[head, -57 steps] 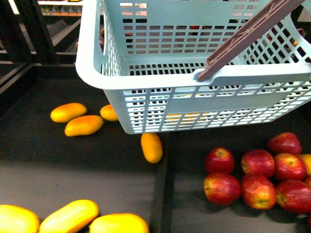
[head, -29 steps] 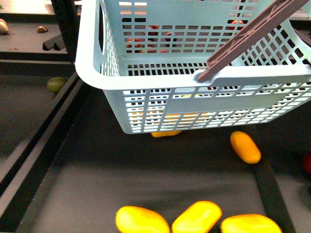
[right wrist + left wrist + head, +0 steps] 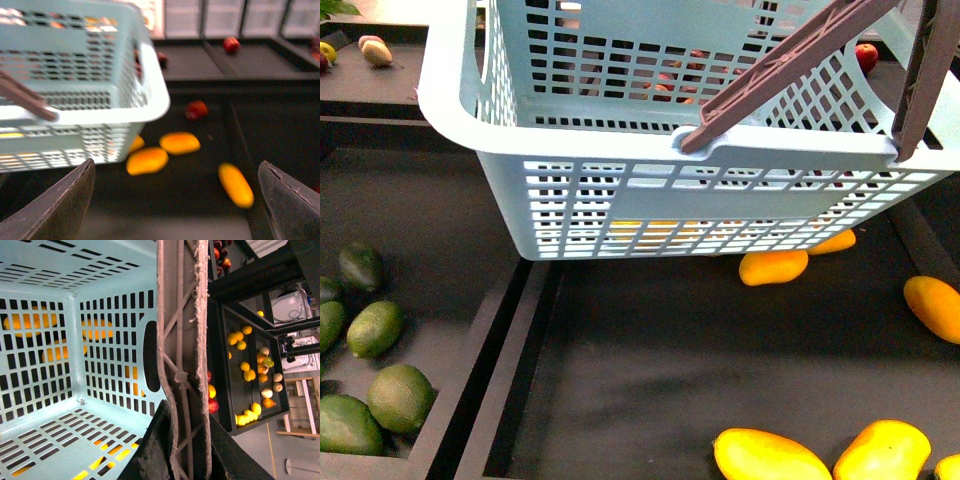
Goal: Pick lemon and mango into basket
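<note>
Now carried sideways, the basket (image 3: pixel 620 200) looks empty.
Green fruit (image 3: pixel 375 330) has newly come in at left; a mango (image 3: pixel 773 267) lies just beside the basket, lemons at the shelf's front edge. Left gripper (image 3: pixel 185 440) clamps the handle (image 3: pixel 181 315); right gripper (image 3: pixel 175 200) gapes wide, free for picking.

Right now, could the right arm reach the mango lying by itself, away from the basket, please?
Probably yes. The right tool is open and empty, and that mango lies alone on the dark shelf, clear of the basket, with nothing between them in the right wrist view.
</note>
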Motion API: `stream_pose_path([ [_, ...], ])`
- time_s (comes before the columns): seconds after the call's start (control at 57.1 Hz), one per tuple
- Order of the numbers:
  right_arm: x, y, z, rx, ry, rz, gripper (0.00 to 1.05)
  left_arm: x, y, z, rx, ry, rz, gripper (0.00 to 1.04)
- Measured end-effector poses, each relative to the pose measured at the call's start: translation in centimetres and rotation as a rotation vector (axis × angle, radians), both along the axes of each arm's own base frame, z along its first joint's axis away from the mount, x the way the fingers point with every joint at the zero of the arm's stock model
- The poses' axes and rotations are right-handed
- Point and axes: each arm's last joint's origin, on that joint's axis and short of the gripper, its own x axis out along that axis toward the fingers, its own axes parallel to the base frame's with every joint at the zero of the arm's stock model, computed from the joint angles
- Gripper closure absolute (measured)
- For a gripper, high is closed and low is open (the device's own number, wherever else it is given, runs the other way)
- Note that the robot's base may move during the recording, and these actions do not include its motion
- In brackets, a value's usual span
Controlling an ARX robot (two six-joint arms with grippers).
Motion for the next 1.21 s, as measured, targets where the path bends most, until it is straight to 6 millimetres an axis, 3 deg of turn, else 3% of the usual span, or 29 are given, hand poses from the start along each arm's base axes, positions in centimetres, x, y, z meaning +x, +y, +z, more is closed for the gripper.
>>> stream_pose_path([
  [0.088, 0.6, -1.1, -0.3, 0.091, 0.146, -0.162, 0.09, -0.1, -0.1, 0.0, -0.007, 0.006, -0.009, 0.97],
  [0.21, 2.2, -3.5, -0.3, 0.128, 0.147, -0.208, 0.09, -0.4, -0.6, 0.0, -0.011, 0.009, -0.031, 0.97],
  [0.368, 5.7, -7.6, -0.4, 0.067, 0.138, -0.222, 0.09, -0.7, -1.0, 0.0, -0.027, 0.024, -0.056, 0.97],
  [0.525, 9.5, -10.1, -3.8, -0.019, 0.300, -0.166, 0.09, -0.6, -0.9, 0.0, -0.018, 0.017, -0.035, 0.97],
  [0.648, 11.7, -10.6, -6.5, -0.086, 0.407, -0.122, 0.09, -0.5, -0.7, 0.0, -0.013, 0.012, -0.026, 0.97],
  [0.841, 16.8, -11.5, -12.4, -0.199, 0.590, -0.052, 0.09, -0.5, -0.7, 0.0, -0.017, 0.015, -0.033, 0.97],
  [1.208, 23.3, -12.8, -17.3, -0.198, 0.666, 0.002, 0.09, -0.5, -0.8, 0.0, -0.015, 0.013, -0.032, 0.97],
])
